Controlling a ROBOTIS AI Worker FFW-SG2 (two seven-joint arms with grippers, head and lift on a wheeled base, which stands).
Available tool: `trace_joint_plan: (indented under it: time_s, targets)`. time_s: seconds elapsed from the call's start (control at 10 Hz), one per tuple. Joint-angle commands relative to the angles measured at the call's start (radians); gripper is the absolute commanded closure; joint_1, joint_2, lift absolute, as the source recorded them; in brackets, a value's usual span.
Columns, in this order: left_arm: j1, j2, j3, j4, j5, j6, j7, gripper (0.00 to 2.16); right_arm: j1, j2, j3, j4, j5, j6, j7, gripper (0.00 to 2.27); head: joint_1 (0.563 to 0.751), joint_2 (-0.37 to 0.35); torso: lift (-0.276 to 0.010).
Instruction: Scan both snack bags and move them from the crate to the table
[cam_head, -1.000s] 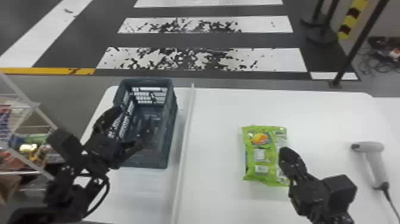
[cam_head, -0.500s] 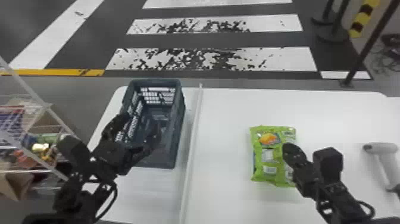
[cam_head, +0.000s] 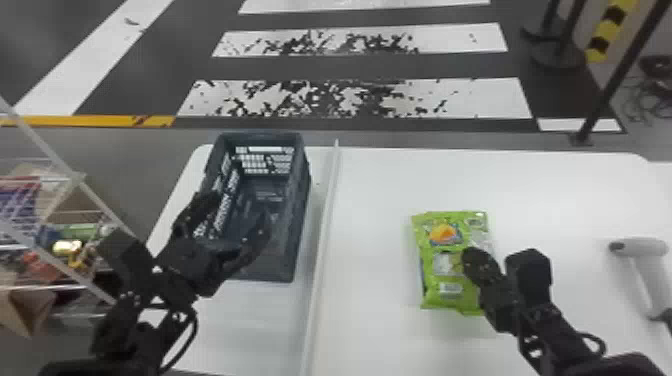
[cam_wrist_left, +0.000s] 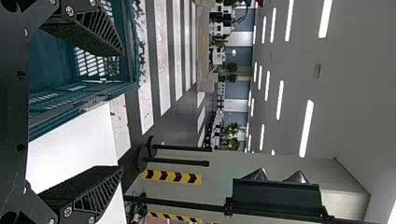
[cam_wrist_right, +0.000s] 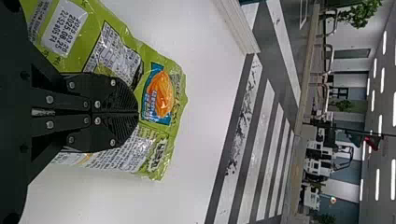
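With its two fingers spread wide, the left gripper (cam_head: 235, 210) is empty and lines up with the near part of the dark crate (cam_head: 298, 210) in the head view; height over it, can't tell. Right gripper (cam_head: 474, 259) is closed, tips together, over the printed face of the green snack bag (cam_head: 444, 260); can't tell if it touches. Bag lies flat on the tabletop (cam_head: 380, 310), out of the crate. Pale divider strip (cam_head: 325, 240) runs between crate and bag. Scanner (cam_head: 645, 275) sits on the tabletop, off to the right of the bag.
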Motion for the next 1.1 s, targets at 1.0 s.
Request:
trace_joint_plan:
  time_s: [1.0]
  targets:
    - [0.000, 0.002, -0.002, 0.009, 0.015, 0.000, -0.015, 0.14, 0.041, -0.023, 0.206, -0.201, 0.125, 0.169, 0.046, 2.25, 0.695, 0.225, -0.037]
